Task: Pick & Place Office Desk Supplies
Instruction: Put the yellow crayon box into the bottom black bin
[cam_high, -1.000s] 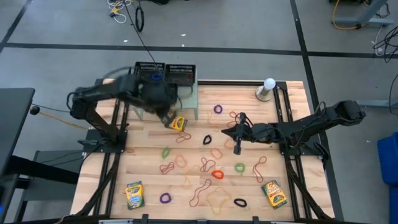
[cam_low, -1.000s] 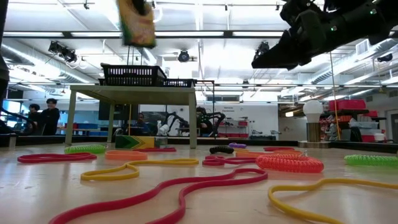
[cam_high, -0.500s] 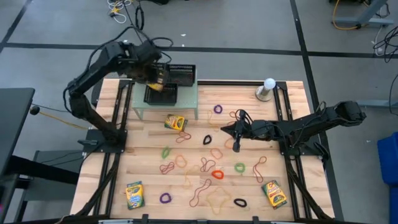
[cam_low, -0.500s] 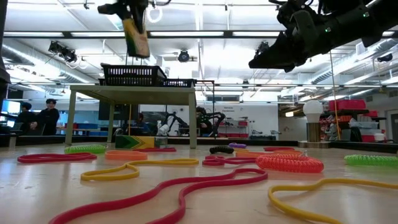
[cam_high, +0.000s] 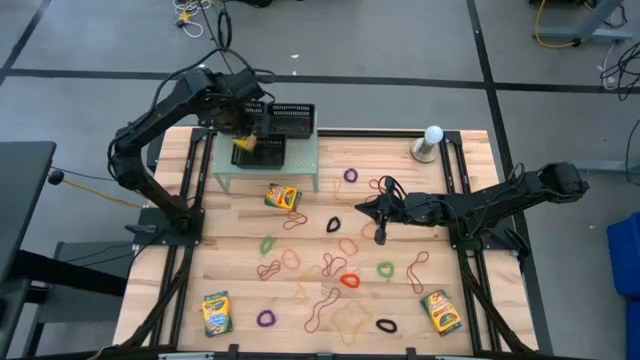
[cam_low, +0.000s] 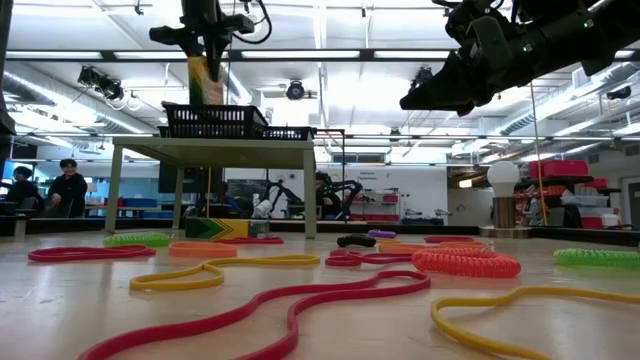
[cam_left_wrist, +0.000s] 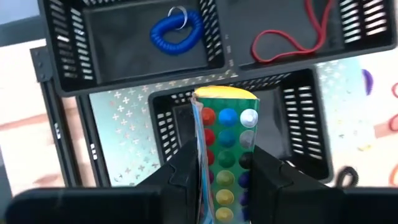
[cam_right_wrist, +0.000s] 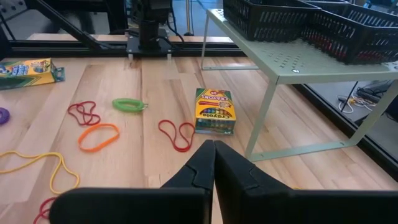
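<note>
My left gripper (cam_left_wrist: 225, 168) was clamped on a crayon box (cam_left_wrist: 225, 152), upright over the front mesh tray (cam_left_wrist: 298, 134) at upper left of the high view. Released tilted, I judged, it could catch the rim (right gripper (cam_high: 381, 222) pressed together, mid-frame).

I see the wooden table (cam_high: 230, 255) strewn with rubber bands (cam_high: 340, 270), three crayon boxes (cam_high: 283, 197), a green shelf (cam_high: 300, 165) and a ball-topped stand (cam_high: 430, 143).

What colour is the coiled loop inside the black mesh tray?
Blue; the coiled loop shows best in the left wrist view.
</note>
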